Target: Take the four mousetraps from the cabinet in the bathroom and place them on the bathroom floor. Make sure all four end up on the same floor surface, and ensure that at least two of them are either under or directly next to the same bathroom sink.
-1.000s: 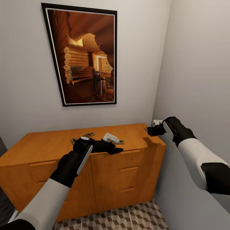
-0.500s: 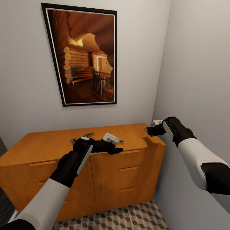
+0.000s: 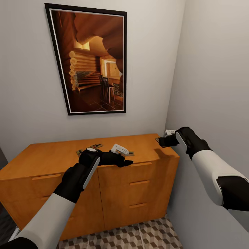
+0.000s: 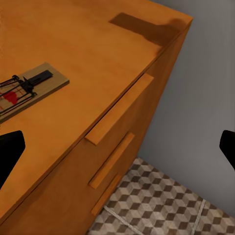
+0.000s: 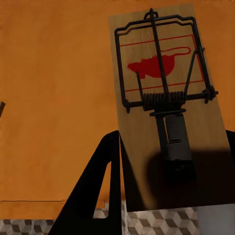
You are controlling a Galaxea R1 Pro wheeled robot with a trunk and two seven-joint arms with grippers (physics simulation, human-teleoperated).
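Observation:
The orange-brown cabinet (image 3: 52,159) stands against the wall with mousetraps lying on its top: one (image 3: 96,146) toward the back, one (image 3: 80,152) beside it, and one (image 3: 130,154) near the front edge. My left gripper (image 3: 122,158) hovers open over that front edge. In the left wrist view a mousetrap (image 4: 29,90) lies on the cabinet top (image 4: 98,49), ahead of the spread fingertips (image 4: 9,152). My right gripper (image 3: 162,141) hangs over the cabinet's right end, shut on a mousetrap (image 5: 166,98) with a red mark and dark wire spring.
A framed picture (image 3: 91,58) hangs above the cabinet. A grey wall (image 3: 214,86) closes in tight on the right. Cube-patterned bathroom floor (image 3: 138,235) lies in front of the cabinet's drawers (image 3: 138,183).
Almost nothing differs; the right arm has drifted very slightly with its mousetrap, and the left arm has held still.

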